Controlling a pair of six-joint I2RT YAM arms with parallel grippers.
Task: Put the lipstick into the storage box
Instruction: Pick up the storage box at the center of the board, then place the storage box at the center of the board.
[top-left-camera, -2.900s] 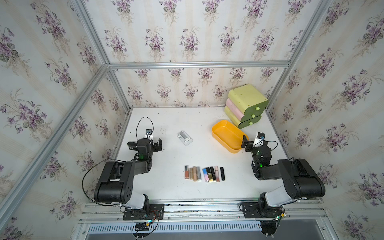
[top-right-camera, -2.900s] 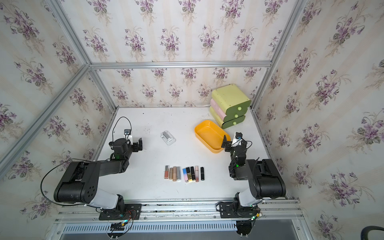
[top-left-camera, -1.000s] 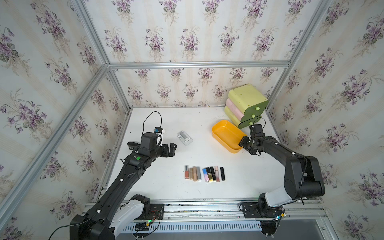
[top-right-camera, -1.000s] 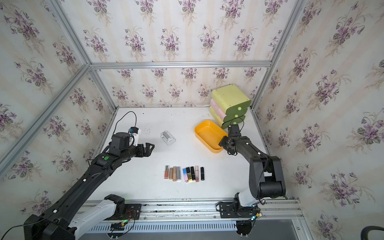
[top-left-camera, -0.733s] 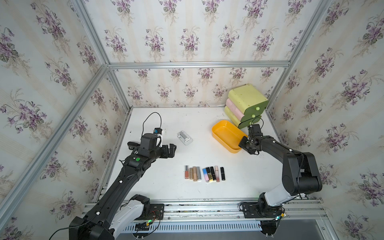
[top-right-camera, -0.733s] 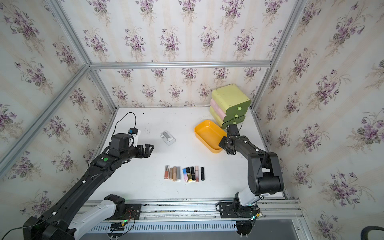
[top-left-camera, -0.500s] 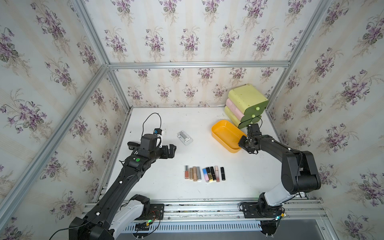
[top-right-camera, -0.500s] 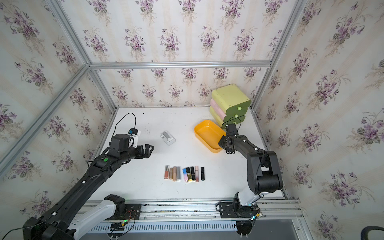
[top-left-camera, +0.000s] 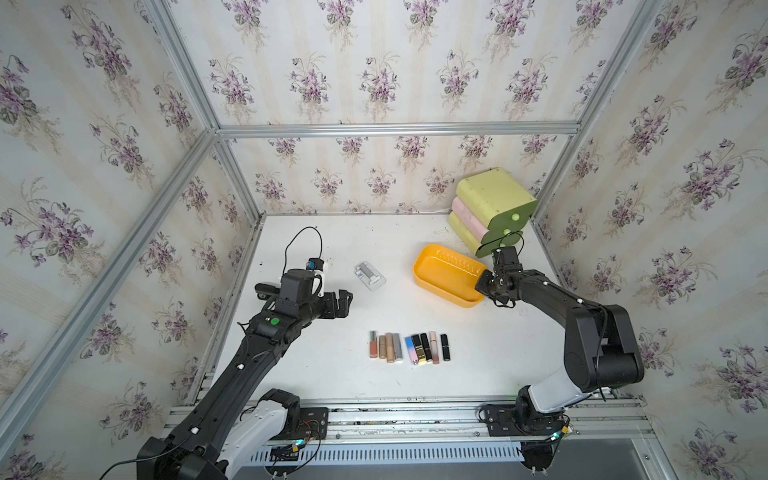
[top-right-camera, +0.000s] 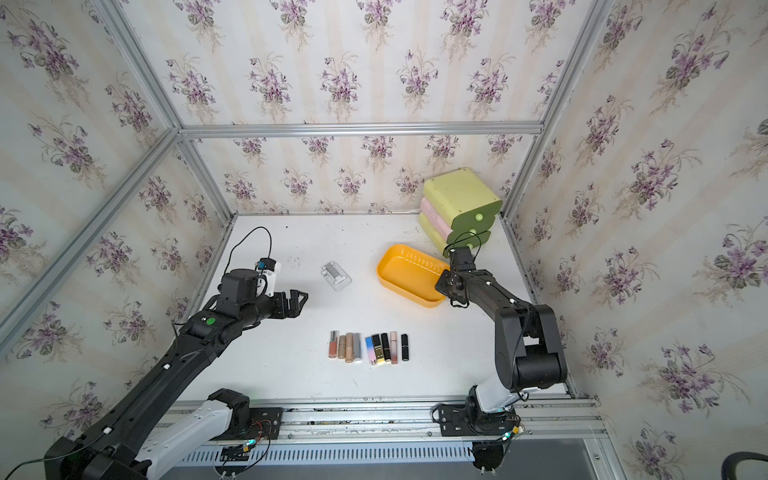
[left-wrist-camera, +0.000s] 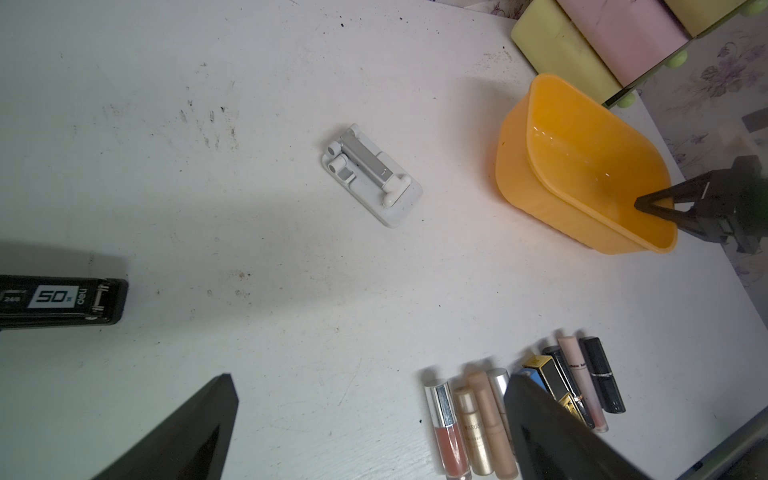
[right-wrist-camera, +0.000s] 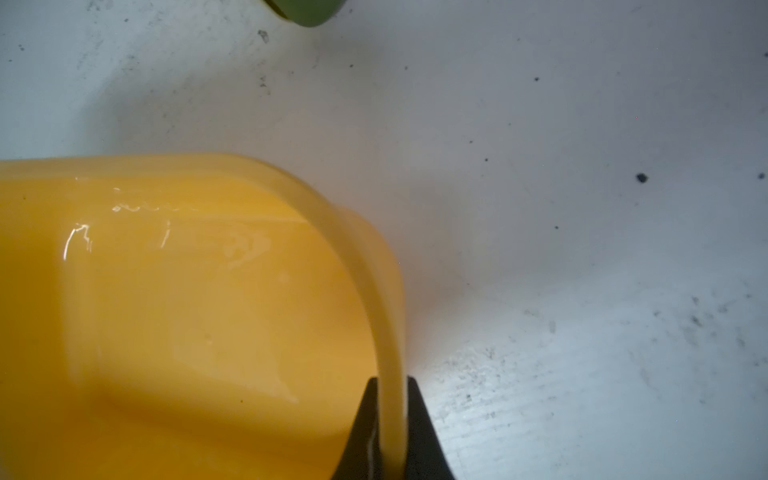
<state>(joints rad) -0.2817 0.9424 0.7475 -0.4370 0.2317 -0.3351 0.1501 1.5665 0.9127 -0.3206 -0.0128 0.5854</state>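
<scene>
Presently my right end effector (right-wrist-camera: 390, 386) is closed narrow on the rim of the storage box (right-wrist-camera: 361, 266). One jaw is inside the wall and one outside, at the short end that faces my right arm. The box stands on the tabletop (top-left-camera: 332, 249) at the far right, just in front of the drawer unit (top-left-camera: 492, 208). Its inside shows bare in the left wrist view.

My left end effector (top-left-camera: 345, 302) is spread wide, holds nothing, and hovers over bare tabletop on my left side.

The lipsticks (top-left-camera: 409, 347) lie in one row at the front centre of the tabletop, side by side, some touching. None is in the box. Each tube's long axis runs from my front edge toward the back wall, so the row itself runs left to right. A small flat case (top-left-camera: 369, 275) lies apart, between the left end effector and the box.

Finding: the row lies nearer to me than either end effector, to the right of the left one and to the left of the right one. The left end effector is the nearer, and it is the free one. Its closest tube is the one at the left end of the row (top-left-camera: 372, 344).

Judgement: a pick falls to the left arm, with jaws set across a tube's short width. The tight spacing in the row risks nudging a neighbouring tube. From the row, the box lies farther back and to the right.
</scene>
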